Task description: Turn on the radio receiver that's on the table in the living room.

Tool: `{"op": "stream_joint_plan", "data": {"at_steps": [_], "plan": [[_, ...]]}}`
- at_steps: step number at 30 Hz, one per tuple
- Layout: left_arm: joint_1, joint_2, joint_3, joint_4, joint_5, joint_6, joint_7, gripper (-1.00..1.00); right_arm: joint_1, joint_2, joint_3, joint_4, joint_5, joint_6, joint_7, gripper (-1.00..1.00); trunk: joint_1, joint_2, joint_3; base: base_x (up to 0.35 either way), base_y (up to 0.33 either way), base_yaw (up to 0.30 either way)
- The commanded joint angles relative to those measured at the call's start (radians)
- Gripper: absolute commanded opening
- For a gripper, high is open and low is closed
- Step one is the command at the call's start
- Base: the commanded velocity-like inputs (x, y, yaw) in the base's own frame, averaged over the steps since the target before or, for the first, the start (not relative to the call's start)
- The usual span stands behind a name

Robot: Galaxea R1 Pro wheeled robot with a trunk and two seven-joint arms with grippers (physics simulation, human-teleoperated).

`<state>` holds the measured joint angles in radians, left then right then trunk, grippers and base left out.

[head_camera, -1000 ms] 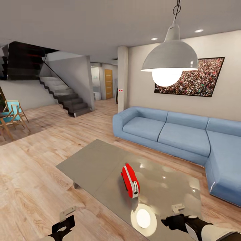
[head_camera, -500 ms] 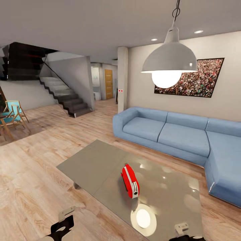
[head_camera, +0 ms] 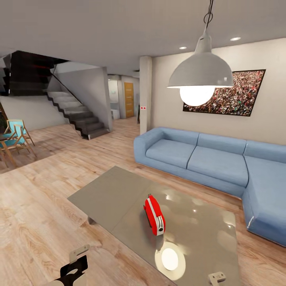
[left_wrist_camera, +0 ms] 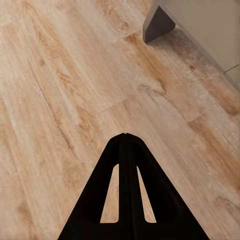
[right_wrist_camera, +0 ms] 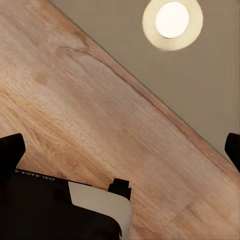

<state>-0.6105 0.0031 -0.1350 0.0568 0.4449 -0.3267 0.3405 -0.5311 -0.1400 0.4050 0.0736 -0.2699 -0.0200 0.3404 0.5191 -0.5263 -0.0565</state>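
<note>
The red radio receiver (head_camera: 155, 214) stands on edge near the middle of the low grey-beige table (head_camera: 115, 190), its narrow white-striped side turned toward me. My left gripper (head_camera: 75, 264) hangs low at the table's near left corner, over the wood floor; in the left wrist view the left gripper (left_wrist_camera: 125, 137) is shut with nothing in it. Of my right gripper, just a tip (head_camera: 216, 277) pokes up at the picture's lower edge, by the table's near edge. In the right wrist view the right gripper (right_wrist_camera: 122, 147) stands wide open above the table's edge (right_wrist_camera: 150, 100).
A blue sectional sofa (head_camera: 206, 159) runs behind and to the right of the table. A grey pendant lamp (head_camera: 200, 71) hangs above, mirrored on the tabletop (head_camera: 170, 258). Stairs (head_camera: 75, 113) and a deck chair (head_camera: 14, 137) stand far left. A table leg (left_wrist_camera: 157, 22) is close to my left gripper.
My right arm has dropped toward the bottom of the head view, until just its tip shows. The left gripper and the radio have stayed put.
</note>
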Motion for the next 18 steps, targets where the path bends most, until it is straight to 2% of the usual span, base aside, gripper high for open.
{"op": "stream_joint_plan", "data": {"at_steps": [1, 18], "plan": [[0.000, 0.000, 0.000, 0.000, 0.000, 0.000, 0.000, -1.00, 0.000, 0.000, 0.000, 0.000, 0.000, 0.000, 0.000, 1.00, -0.004, 0.007, 0.003, 0.000, 0.000, 0.000], [0.000, -0.004, 0.000, 0.010, -0.001, 0.000, 0.000, -1.00, 0.000, 0.002, 0.000, 0.000, 0.000, 0.000, 0.000, 1.00, -0.069, 0.126, 0.057, 0.000, 0.000, 0.000]]}}
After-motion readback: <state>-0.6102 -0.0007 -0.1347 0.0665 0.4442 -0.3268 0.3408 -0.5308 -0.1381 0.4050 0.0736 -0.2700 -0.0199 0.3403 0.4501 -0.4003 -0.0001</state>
